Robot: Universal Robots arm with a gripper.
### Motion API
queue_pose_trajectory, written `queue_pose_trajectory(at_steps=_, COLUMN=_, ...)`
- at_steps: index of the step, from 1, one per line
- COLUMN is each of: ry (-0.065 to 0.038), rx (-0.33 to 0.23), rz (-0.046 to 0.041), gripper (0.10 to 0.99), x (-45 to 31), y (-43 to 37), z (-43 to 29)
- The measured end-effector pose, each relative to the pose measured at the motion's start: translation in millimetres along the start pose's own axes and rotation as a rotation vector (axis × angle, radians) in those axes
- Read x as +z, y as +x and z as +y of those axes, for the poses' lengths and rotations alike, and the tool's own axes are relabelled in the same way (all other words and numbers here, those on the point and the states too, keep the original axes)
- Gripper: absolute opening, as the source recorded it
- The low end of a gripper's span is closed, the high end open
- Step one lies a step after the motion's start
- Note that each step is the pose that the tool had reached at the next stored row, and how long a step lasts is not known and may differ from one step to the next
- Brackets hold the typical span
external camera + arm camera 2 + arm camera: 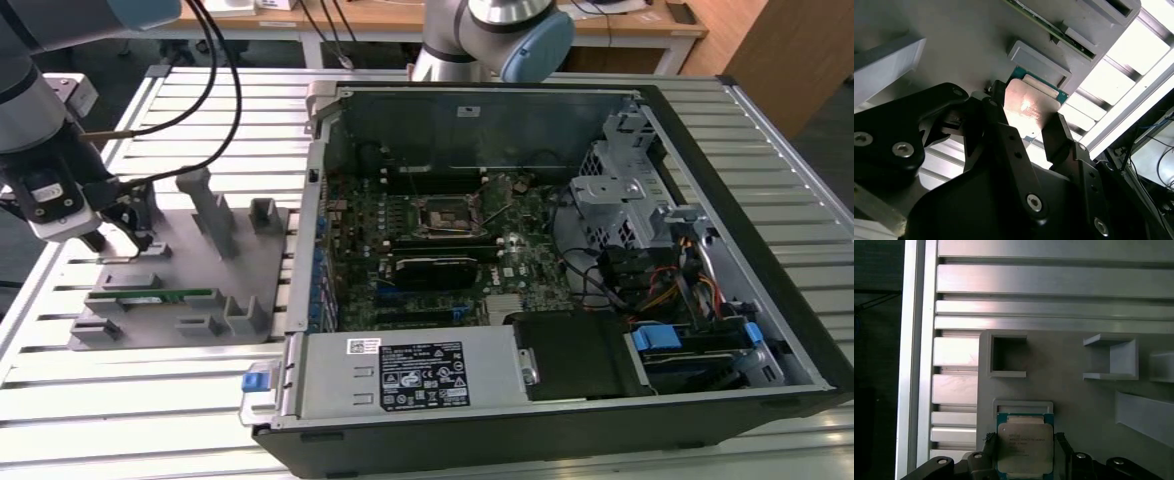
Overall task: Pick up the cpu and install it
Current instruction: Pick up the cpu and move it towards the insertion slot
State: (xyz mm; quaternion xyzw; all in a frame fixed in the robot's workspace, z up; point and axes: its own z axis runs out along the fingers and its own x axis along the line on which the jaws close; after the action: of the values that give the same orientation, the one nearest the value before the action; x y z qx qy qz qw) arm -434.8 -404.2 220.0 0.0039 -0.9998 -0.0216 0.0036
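The cpu (1025, 442) is a flat square chip with a silvery top and a thin green edge. It lies on the grey fixture tray (180, 275) against a small raised stop (1023, 405). My gripper (120, 240) is down on the tray at the exterior view's left. In both wrist views its black fingers (1056, 135) press against two opposite edges of the cpu (1029, 102), so the gripper (1025, 447) is shut on it. The open socket (441, 213) sits in the middle of the motherboard inside the computer case.
The open computer case (747, 200) fills the exterior view's right, with drive cage and cables (641, 230) inside. Upright grey posts (207, 205) and a green memory stick (154, 296) stand on the tray near the gripper. Slatted aluminium table (134, 400) lies all around.
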Motion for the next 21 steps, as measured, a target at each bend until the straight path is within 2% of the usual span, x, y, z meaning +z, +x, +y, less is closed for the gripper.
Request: queue_pose_trajectory(at_steps=21, ry=0.0, rx=0.0, rz=0.0, gripper=0.541, x=-7.4, y=0.1, z=0.8)
